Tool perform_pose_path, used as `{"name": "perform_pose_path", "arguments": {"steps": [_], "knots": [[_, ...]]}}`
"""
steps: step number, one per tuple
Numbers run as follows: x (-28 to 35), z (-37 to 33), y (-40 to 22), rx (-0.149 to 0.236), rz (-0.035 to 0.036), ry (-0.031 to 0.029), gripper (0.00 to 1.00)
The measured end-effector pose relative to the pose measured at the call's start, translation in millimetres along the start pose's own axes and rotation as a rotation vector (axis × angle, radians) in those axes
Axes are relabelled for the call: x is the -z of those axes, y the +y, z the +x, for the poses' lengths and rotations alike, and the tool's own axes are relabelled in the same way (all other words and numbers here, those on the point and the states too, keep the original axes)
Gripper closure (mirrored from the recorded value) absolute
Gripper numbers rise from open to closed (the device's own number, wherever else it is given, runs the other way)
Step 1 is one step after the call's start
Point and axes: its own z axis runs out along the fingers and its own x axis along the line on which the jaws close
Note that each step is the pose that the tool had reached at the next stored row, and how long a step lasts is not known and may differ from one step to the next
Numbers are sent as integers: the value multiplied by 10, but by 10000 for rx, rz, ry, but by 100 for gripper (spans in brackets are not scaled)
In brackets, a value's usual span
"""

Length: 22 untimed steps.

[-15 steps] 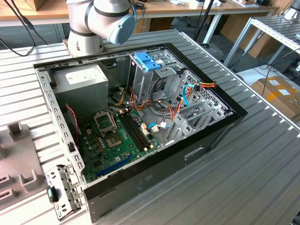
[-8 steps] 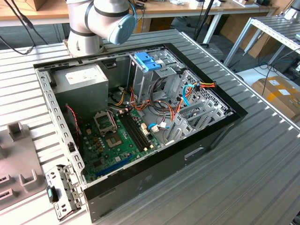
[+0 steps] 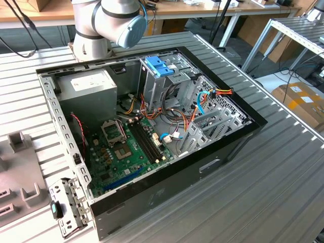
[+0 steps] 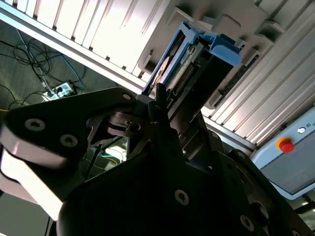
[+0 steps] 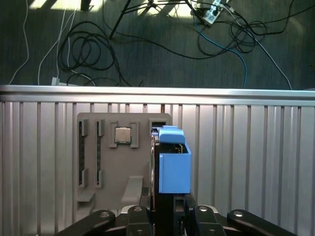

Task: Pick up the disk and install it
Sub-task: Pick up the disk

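Ribbed table (image 3: 263, 192): computer case (image 3: 167, 186), grey tray (image 3: 15, 167)

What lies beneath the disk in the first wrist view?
A grey parts tray holding a processor chip, on the ribbed metal table. The disk covers the tray's edge nearest it, so anything there is hidden.

Robotics lab or workshop. Robot arm (image 3: 109, 20) on a ribbed metal desk (image 3: 283, 167), opened computer case (image 3: 202, 167) beside it. Loose cables (image 5: 98, 44) on the floor (image 5: 162, 69), wooden workbenches (image 3: 192, 9) behind.
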Motion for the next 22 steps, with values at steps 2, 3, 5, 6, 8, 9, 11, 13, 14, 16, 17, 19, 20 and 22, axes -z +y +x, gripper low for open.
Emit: {"name": "perform_pose_path", "arguments": {"steps": [2,3,5,6,8,9,11,13,14,16,17,19,20,22], "knots": [[17,0,0,0,-1,0,65],[22,0,0,0,0,0,65],[29,0,0,0,0,0,65],[31,0,0,0,0,0,65],[35,0,0,-1,0,0,65],[36,0,0,0,-1,0,65],[39,0,0,0,0,0,65],[42,0,0,-1,0,0,65],[43,0,-1,0,-1,0,65],[46,0,-1,0,-1,0,65],[47,0,-1,0,0,0,65],[49,0,-1,0,0,0,65],[50,0,-1,-1,-1,0,65],[57,0,0,0,-1,0,65]]}}
